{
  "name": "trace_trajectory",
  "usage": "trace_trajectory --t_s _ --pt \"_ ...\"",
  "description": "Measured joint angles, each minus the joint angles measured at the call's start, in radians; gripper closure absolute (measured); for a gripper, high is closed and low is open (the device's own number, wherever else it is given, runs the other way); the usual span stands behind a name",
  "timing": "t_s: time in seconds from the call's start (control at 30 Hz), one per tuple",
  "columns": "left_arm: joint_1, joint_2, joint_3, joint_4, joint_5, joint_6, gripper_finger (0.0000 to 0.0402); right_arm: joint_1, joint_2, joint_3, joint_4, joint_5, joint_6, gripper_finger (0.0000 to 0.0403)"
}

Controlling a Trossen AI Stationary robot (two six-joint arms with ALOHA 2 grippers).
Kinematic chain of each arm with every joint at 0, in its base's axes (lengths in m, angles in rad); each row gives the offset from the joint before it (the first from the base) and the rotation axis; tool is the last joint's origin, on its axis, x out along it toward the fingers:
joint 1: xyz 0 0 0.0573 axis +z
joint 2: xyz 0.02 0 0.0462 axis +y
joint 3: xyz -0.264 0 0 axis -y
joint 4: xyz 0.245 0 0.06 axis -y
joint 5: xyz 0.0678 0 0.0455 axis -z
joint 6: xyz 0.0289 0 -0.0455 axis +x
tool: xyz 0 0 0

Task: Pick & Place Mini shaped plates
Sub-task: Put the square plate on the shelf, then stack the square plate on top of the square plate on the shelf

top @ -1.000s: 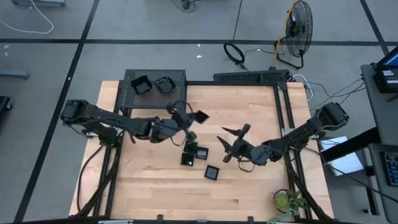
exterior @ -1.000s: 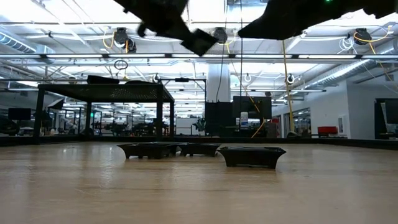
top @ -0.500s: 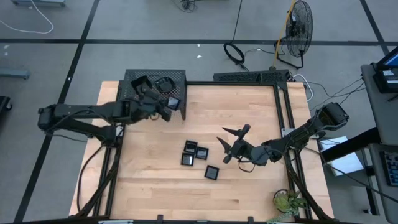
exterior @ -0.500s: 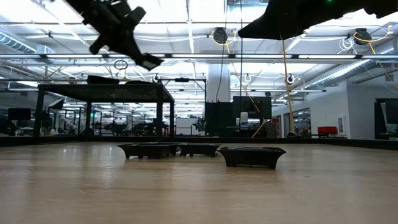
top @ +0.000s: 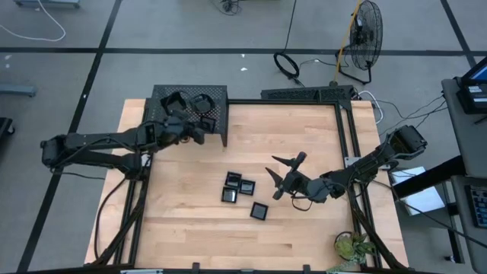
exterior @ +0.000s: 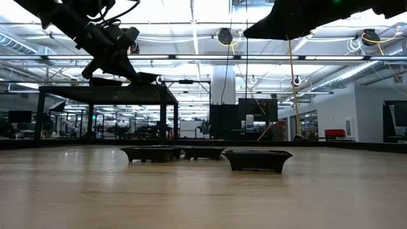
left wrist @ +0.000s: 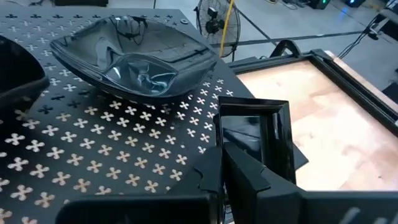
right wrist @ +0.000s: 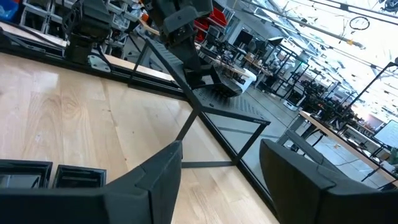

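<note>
My left gripper [top: 196, 132] is shut on a small square black plate [left wrist: 256, 132] just above the near right part of the black mesh rack [top: 161, 116] at the table's far left. A leaf-like dish [left wrist: 134, 57] and another dark dish [top: 173, 103] rest on the rack's top. Several square mini plates [top: 242, 190] sit flat on the wooden table near its middle. My right gripper [top: 278, 181] hangs open to the right of them, high above the table, with nothing between its fingers. My left gripper pinches the square plate by its near rim [left wrist: 231, 144] between its two fingers [left wrist: 249, 177]. The fingers slant down from the table's left side. The plate sticks out past the fingertips, tilted, and in the low view its edge [exterior: 147, 77] hangs a little above the rack's top.
A black metal frame [top: 346, 129] runs along the table's far and right edges. A small green plant [top: 351, 245] stands at the near right corner. Bare wood [top: 198, 236] lies along the near side. The rack's front right part [left wrist: 93, 162] shows bare mesh.
My left gripper has carried the square plate from above the table's middle toward the far left, over the rack, sinking a little and rolling its wrist; the plate has turned with it. It has stayed shut on the plate.
</note>
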Motion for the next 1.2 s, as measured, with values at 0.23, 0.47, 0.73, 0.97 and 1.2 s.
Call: trace_trajectory --t_s 0.23,0.47,0.73,0.97,1.2 --pt "0.004 0.000 0.000 -0.001 -0.021 0.025 0.0393 0.000 0.000 0.000 0.000 0.000 0.000 0.0202" --pt "0.004 0.000 0.000 -0.007 -0.035 0.007 0.0348 0.000 0.000 0.000 0.000 0.000 0.000 0.0203" --pt "0.004 0.000 -0.001 -0.013 -0.046 0.006 0.0291 0.000 0.000 0.000 0.000 0.000 0.001 0.0204" --pt "0.001 -0.021 -0.002 -0.001 -0.059 0.097 0.0252 0.000 0.000 0.000 -0.009 -0.012 0.086 0.0206" --pt "-0.118 -0.104 -0.001 0.086 0.015 0.282 0.0241 0.011 -0.001 0.039 -0.198 -0.385 0.312 0.0206"
